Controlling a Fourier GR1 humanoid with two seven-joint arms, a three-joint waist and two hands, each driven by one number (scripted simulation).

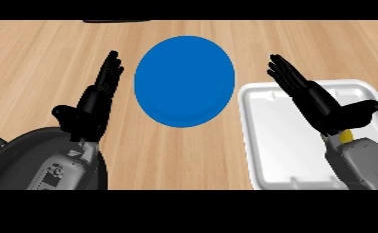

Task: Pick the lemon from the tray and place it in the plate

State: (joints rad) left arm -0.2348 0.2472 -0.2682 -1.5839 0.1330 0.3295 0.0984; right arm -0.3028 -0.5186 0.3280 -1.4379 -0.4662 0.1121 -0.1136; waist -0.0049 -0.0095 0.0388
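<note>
Head view, the only one. One light wooden bench (44, 47) with streaky grain fills the frame. One blue plate (184, 81): round, smooth, glossy, plain surface, at frame centre, a little above the middle. One white tray (284, 142): rectangular, rounded corners, raised rim, matte plastic look, at lower right and running off the right edge. It sits just right of the plate, not touching it.

Two black hands on two grey forearms. The left hand (92, 104) is at frame left, beside the plate, fingers straight and pointing up, released, holding nothing. The right hand (317, 104) is at frame right, over the tray's upper part, fingers straight and angled to the upper left, also released.

The lemon is not plainly seen. One small yellow patch (345, 136) shows at the heel of the right hand, over the tray's right side, mostly hidden. Cannot tell if it is the lemon.
</note>
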